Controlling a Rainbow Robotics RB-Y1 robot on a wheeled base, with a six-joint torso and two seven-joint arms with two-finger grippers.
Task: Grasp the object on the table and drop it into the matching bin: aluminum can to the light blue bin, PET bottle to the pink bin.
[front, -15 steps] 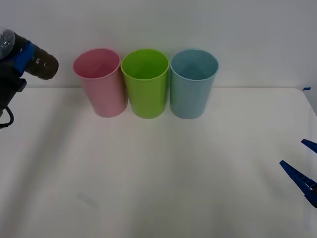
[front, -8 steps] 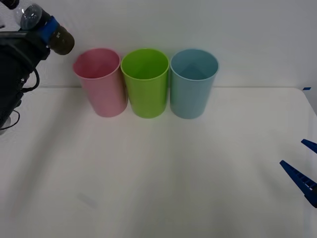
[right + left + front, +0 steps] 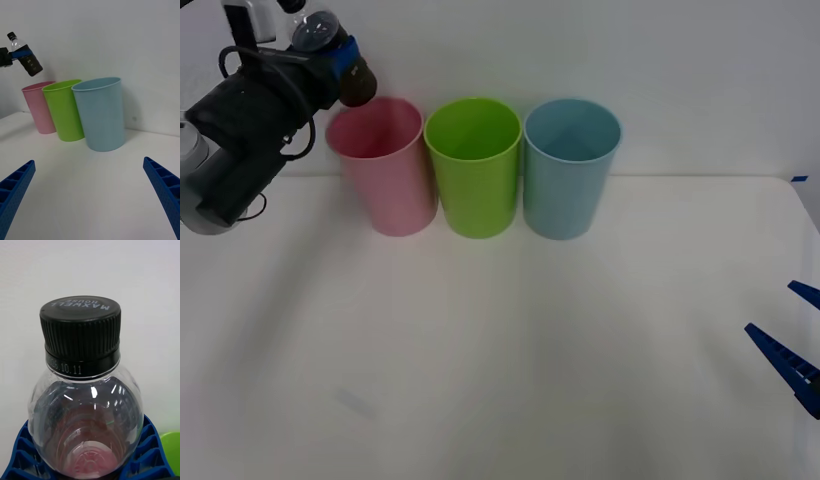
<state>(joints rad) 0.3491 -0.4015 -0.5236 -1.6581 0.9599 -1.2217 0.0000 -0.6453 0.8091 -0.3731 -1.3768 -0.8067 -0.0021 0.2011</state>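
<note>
My left pincer grips the small clear plastic bottle with a black cap and dark lower body, held tilted in the air at the upper left of the front view, just above the rim of the tall pink plastic bin. Beside it on the white counter stand the lime green bin and the light blue bin. My right pincer waits spread wide at the lower right of that view.

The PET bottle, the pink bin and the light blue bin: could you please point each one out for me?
PET bottle [image 3: 27,60], right wrist view, on its dark lower body.
pink bin [image 3: 392,190], front view, on its outer wall.
light blue bin [image 3: 563,195], front view, on its outer wall.
</note>
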